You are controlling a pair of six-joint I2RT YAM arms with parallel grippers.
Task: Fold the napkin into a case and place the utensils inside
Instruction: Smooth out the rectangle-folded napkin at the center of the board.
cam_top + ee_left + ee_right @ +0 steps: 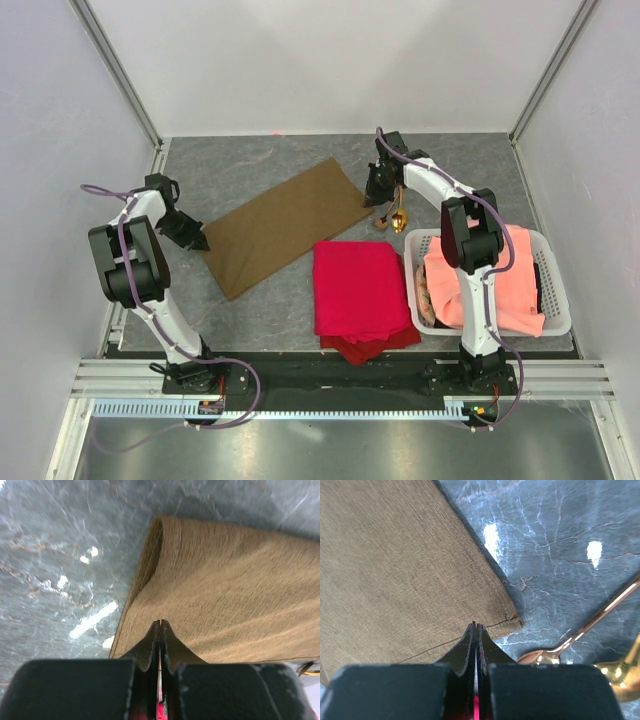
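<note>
I see left tool (160, 625) and right tool (475, 627) both fully closed at the ends of the napkin (285, 225) mid-frame; can't tell if they're actually gripping cloth

Napkin (285, 225) left of utensils (395, 218); nearer, folded cloth (360, 290) beside basket (500, 330) (rightmost).

Grey marbled tabletop (260, 170), pretty much. A brown napkin (285, 225) is laid flat across the middle, a red cloth (360, 290) is folded just beside it, a white basket (558, 285) is parked at the right, and two gold utensils (395, 218) are left by the napkin's right corner.
</note>
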